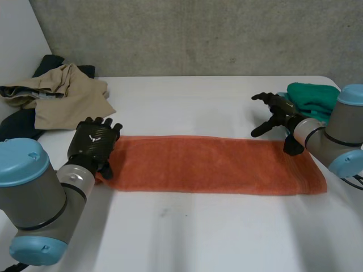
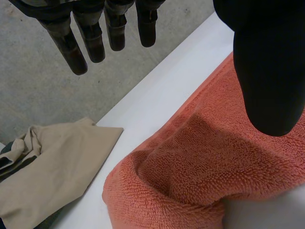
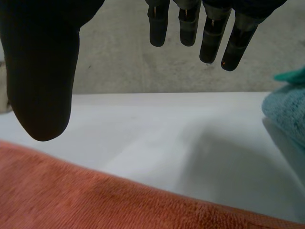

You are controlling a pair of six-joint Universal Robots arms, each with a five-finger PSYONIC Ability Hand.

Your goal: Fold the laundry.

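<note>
The orange towel (image 1: pixel 210 164) lies across the middle of the head view on the white table (image 1: pixel 198 238), its long axis running left to right. The left hand (image 1: pixel 93 141) hovers at its left end and the right hand (image 1: pixel 278 116) over the far edge of its right end. Both hands are spread wide and hold nothing. The left wrist view shows the left end rumpled up under the thumb.

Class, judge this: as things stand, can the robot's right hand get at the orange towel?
Probably yes: the open right hand hovers over the far edge of the orange towel, with nothing between them.
</note>
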